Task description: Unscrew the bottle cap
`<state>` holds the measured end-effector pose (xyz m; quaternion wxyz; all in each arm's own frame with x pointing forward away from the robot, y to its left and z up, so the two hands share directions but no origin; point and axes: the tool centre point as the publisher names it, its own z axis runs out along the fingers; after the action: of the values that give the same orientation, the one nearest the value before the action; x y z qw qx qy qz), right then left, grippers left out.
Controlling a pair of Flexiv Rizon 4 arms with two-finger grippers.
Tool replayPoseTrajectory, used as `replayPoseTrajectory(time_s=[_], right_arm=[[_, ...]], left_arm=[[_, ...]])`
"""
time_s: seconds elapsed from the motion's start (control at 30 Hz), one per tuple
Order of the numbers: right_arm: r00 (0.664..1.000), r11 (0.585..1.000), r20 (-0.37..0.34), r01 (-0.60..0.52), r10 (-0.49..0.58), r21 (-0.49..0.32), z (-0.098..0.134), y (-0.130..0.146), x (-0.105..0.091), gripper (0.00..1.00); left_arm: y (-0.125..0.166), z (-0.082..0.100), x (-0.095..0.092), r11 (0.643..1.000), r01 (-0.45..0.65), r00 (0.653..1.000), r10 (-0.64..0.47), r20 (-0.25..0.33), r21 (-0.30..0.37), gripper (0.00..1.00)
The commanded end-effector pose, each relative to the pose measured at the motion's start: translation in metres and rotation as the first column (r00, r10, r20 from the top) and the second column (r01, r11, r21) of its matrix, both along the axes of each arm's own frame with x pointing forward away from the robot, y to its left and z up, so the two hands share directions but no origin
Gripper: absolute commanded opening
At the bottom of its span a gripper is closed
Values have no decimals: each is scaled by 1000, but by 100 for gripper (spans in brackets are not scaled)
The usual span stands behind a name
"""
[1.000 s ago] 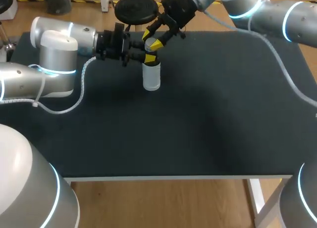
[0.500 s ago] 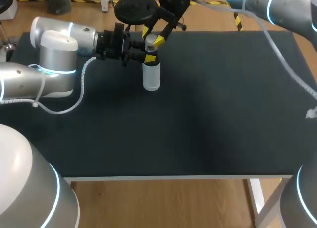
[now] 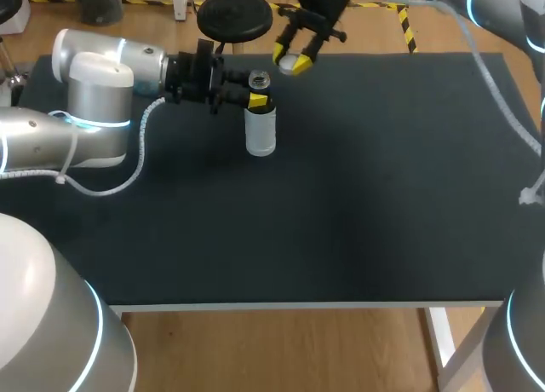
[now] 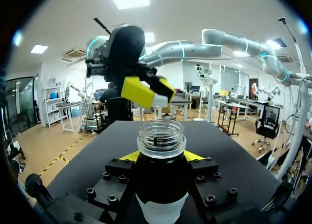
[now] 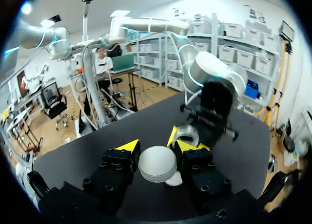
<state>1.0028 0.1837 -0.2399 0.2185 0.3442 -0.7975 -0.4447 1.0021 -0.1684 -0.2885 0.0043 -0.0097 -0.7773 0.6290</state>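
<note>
right gripper (image 3: 294,62) grips the cap (image 5: 157,163), apart from the bottle (image 3: 261,129).

We take this for a robotics lab. Two grey machine arms, the left arm (image 3: 94,94) and the right arm (image 3: 494,13), ringed with glowing blue light at the joints and trailing loose white cables, come in over a plain table (image 3: 341,213) topped in black. The left gripper (image 3: 258,89) and the right gripper (image 3: 292,58), bolted black blocks with yellow tips, grip a clear bottle (image 3: 261,136) and its white cap (image 5: 157,163).
</note>
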Motion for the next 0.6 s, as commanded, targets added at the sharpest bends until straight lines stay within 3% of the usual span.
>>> replayPoseTrajectory(time_s=[0.03, 0.23, 0.37, 0.6], right_arm=[[975, 968, -25, 222, -221, 115, -29, -25, 0, 0], [922, 913, -78, 387, -379, 129, -70, -43, 9, 0], [857, 843, -112, 515, -503, 157, -95, -58, 10, 0], [778, 777, -126, 626, -615, 70, -124, -75, 11, 0]], left_arm=[[1, 1, 0, 1000, 2, 1000, -2, -1, 1, 0], [1, 1, 0, 1000, 2, 1000, -2, -1, 1, 0], [1, 1, 0, 1000, 2, 1000, -2, -1, 1, 0], [1, 1, 0, 1000, 2, 1000, -2, -1, 1, 0]])
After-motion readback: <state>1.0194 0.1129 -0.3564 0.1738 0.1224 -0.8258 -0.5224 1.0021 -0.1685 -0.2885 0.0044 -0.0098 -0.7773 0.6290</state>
